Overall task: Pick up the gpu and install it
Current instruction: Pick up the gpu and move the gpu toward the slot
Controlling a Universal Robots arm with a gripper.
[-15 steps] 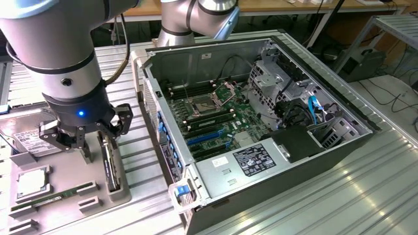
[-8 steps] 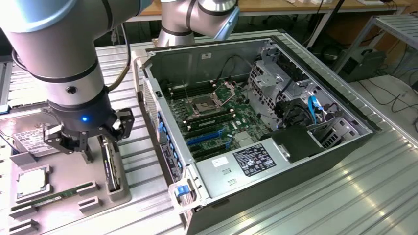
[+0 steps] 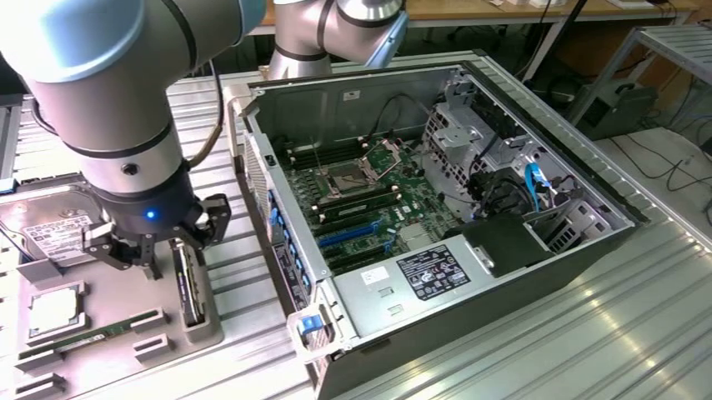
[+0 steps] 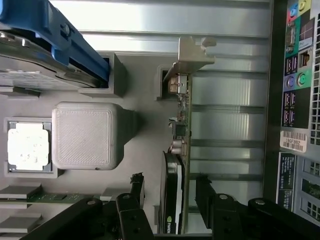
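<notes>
The open gripper (image 4: 170,179) straddles the upright gpu (image 4: 181,120) in the grey holder (image 4: 140,85) at the exterior view's left. Closing off-centre could tilt or jam it.

Few readable marks
White barcode sticker (image 4: 293,141) on the computer case (image 4: 274,75), beside the gripper (image 4: 170,183), reads roughly "18GF982".

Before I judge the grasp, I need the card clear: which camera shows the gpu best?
The wrist view: the gpu stands on edge in its grey holder, silver bracket and black fan visible, straddled by the open claw. In the exterior view the gpu is a thin dark sliver below the claw.
</notes>
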